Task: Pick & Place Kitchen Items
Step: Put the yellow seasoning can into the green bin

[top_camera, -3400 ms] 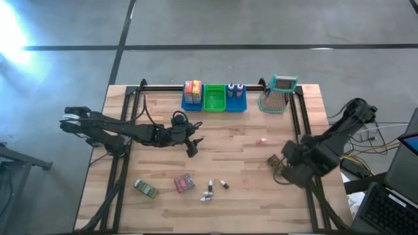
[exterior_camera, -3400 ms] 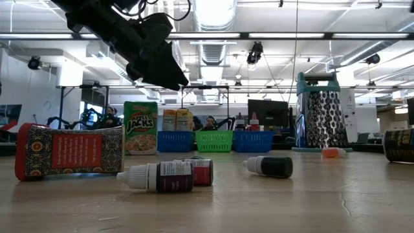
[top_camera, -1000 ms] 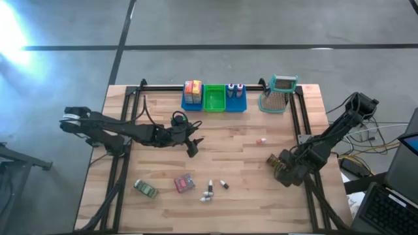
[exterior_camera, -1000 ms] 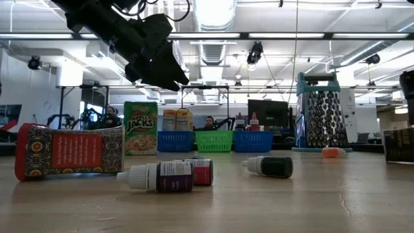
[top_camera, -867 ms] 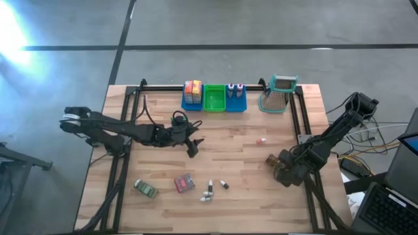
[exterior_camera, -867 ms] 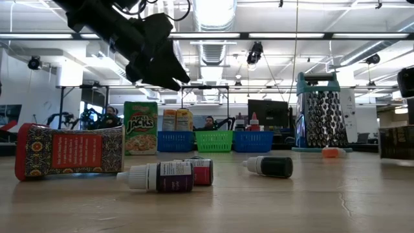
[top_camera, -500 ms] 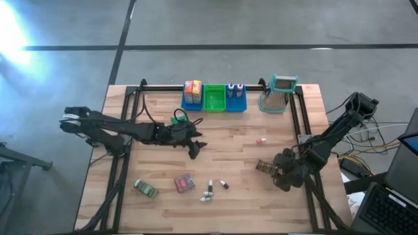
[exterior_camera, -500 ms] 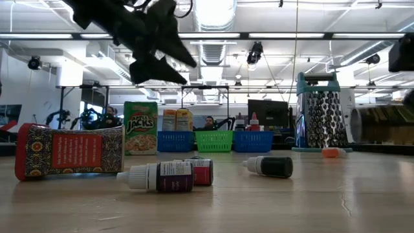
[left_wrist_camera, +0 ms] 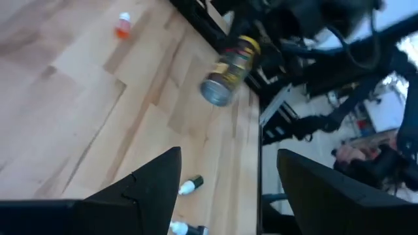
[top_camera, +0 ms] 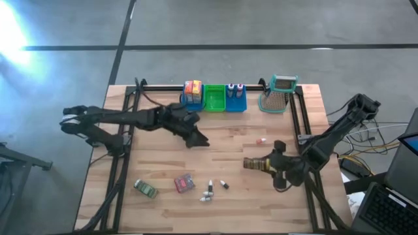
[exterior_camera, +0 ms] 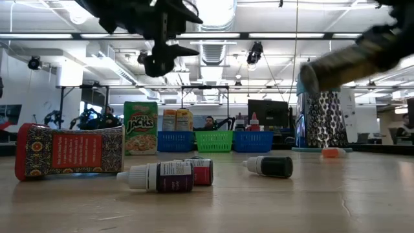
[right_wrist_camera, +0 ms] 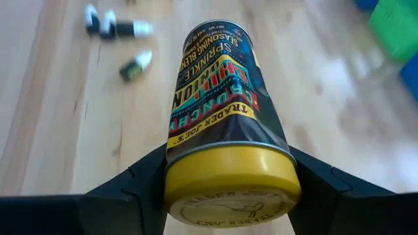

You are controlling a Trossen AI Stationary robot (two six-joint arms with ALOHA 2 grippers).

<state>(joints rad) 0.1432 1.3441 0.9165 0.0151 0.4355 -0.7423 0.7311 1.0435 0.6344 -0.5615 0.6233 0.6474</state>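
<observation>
Can [right_wrist_camera: 225,124] clamped between right gripper [right_wrist_camera: 228,179] fingers, lifted off table [top_camera: 228,143], yellow cap end at fingers, long axis running straight out past fingertips. Left gripper [left_wrist_camera: 225,173] fingers spread, empty, over table.

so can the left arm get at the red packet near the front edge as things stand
Probably yes. The left end effector hangs open and empty above the table's middle, and the red packet lies nearer the front with bare wood around it. The right end effector, shut on the seasoning can, is well off to the side.

Wooden table [top_camera: 228,202], scattered bottles [top_camera: 210,188], packets [top_camera: 146,189]
</observation>
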